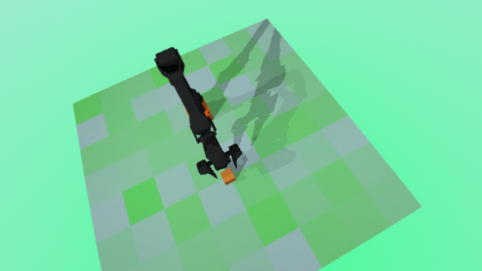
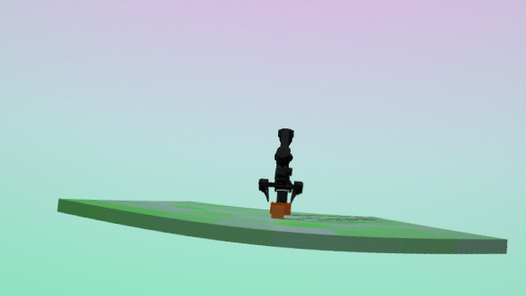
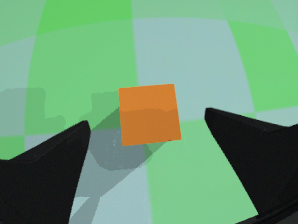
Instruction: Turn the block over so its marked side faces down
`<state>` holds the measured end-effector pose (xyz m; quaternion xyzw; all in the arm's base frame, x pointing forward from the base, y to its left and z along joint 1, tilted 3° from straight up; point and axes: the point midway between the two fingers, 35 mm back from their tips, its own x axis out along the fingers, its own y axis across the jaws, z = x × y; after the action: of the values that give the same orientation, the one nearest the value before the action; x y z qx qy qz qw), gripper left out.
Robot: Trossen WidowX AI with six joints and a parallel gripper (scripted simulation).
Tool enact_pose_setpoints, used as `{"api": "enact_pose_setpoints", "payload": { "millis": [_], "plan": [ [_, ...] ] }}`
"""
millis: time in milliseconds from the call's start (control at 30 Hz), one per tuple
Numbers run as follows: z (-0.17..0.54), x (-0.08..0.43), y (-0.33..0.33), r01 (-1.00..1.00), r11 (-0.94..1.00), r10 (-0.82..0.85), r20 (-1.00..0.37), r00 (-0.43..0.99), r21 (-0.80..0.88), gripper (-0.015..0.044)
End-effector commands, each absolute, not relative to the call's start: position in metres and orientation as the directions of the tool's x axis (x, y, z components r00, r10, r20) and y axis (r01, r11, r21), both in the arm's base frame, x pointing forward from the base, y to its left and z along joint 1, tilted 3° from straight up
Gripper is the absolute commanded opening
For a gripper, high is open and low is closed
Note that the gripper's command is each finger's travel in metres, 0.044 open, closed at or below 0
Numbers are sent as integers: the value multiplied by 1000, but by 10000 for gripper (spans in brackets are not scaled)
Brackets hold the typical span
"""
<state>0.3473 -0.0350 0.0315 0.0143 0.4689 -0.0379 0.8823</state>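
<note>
The orange block (image 1: 227,175) (image 2: 277,211) (image 3: 150,122) rests on the checkered table (image 1: 143,202) (image 2: 357,245). Its upper face is plain orange in the wrist view, partly in shadow. Only a tiny dark sliver shows at its near edge there, and the dark marked side is otherwise hidden. My gripper (image 1: 226,172) (image 2: 280,201) (image 3: 148,119) is open and empty, pointing down above the block. In the wrist view one finger is on each side of the block, with a gap on both sides.
The arm's orange base (image 1: 207,109) (image 2: 288,209) stands behind the block, under the black arm links. The arm's shadow falls across the table toward the upper right in the top view.
</note>
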Motion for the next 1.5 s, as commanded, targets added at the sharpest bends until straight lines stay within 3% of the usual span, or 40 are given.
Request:
{"api": "enact_pose_setpoints", "payload": {
  "millis": [0,267,833,1467],
  "plan": [
    [65,339,-35,85,996,-59,-855,515,-17,440],
    [66,342,-35,85,996,-57,-866,497,-17,440],
    [90,373,-39,86,996,-17,-1000,3,-17,440],
    [45,373,-39,85,996,-17,-1000,-2,-17,440]
  ]
}}
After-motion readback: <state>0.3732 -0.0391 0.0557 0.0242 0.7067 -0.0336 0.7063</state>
